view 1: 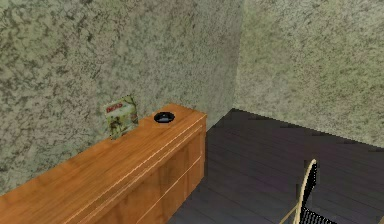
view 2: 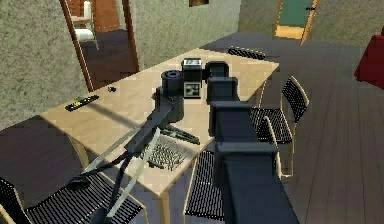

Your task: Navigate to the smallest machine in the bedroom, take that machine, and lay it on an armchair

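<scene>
My arm (view 2: 235,140) rises as a dark bar over a light wooden table (view 2: 120,118) in the arm side view. Two white marked squares (view 2: 189,72) stand at its far end. Left of them is the gripper (view 2: 112,170), its dark body and thin fingers (view 2: 128,148) slanting down across the tabletop. A dark flat thing (view 2: 180,132) and a grey mesh-like thing (view 2: 165,156) lie on the table beside it, so I cannot tell whether it holds anything. Through a doorway at the top left stands a white seat (view 2: 88,22). A small black round thing (view 1: 164,118) sits on a wooden dresser (view 1: 130,175).
A green and red box (view 1: 121,113) leans on the wall above the dresser. A black remote (view 2: 80,102) lies on the table. Mesh-backed chairs (view 2: 290,100) ring the table, and another chair (view 1: 310,195) is in the forward view's lower right. Dark floor lies beyond.
</scene>
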